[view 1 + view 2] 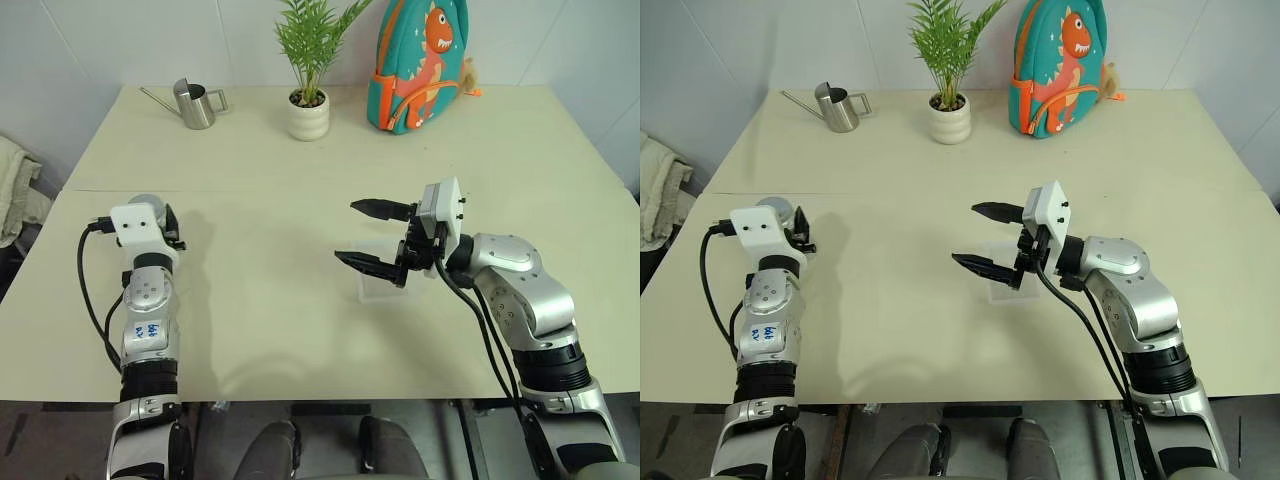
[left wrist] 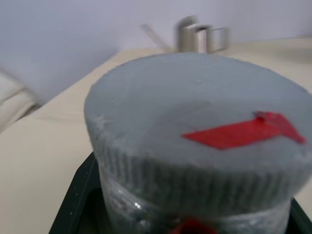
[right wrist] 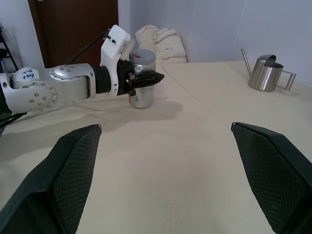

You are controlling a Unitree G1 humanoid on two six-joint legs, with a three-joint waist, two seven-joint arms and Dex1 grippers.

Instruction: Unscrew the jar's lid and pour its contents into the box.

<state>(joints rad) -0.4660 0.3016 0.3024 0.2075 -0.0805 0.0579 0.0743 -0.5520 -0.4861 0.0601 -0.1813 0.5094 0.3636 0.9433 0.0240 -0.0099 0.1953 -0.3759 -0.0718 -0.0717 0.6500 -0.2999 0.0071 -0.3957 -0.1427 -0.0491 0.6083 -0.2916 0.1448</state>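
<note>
Risk entry: my left tool (image 3: pixel 146 78) is clenched on the small shiny silver-grey jar (image 3: pixel 140 95) just above the cream worktop (image 1: pixel 300 320), my right tool (image 1: pixel 372 235) spread empty over the clear plastic box (image 1: pixel 378 287); twisting the ribbed grey lid (image 2: pixel 195 126) may spin the jar loose.

Bright even light, soft shadows on table (image 1: pixel 300 320), lid (image 2: pixel 195 122) perhaps slightly blurred

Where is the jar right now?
The jar is on the robot's left side of the table, lid on, clamped in the left gripper, far from the box.
</note>
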